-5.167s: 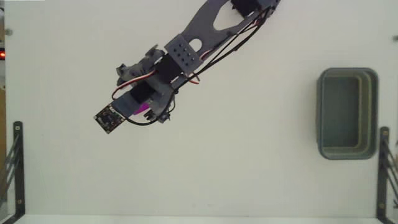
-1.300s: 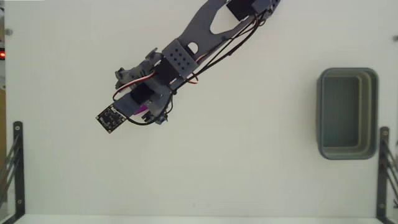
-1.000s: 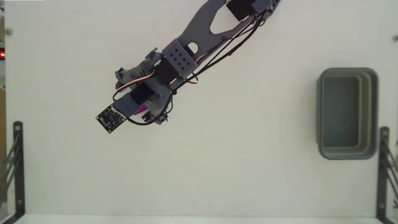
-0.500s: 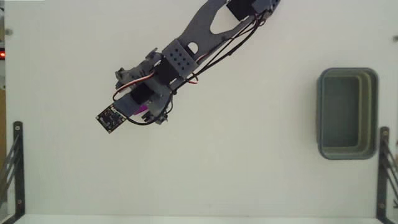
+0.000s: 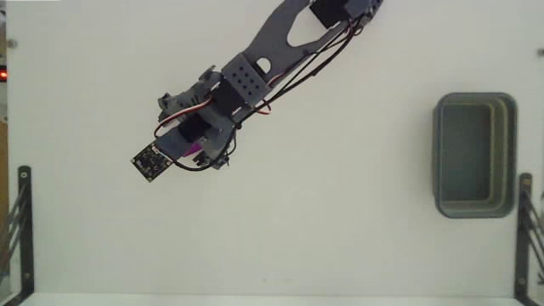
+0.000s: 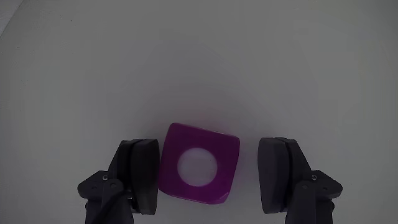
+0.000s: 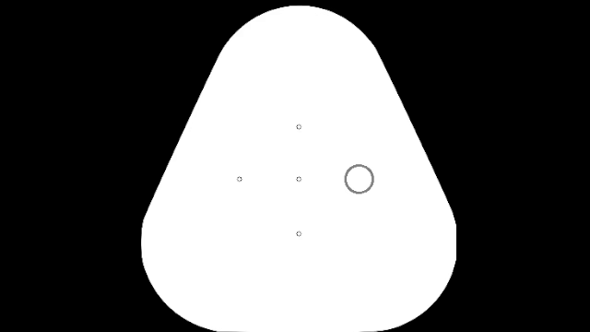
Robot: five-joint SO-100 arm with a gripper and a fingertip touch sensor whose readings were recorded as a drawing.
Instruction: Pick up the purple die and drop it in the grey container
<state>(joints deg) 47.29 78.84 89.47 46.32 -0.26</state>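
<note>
Your gripper (image 6: 211, 177) stands wide, fingers astride the die (image 6: 198, 163): left pad touching it, right pad apart. You'll find the container (image 5: 474, 155) well off from the gripper, at the fixed view's right edge.

Fixed view overhead; wrist view close, tableward.
</note>
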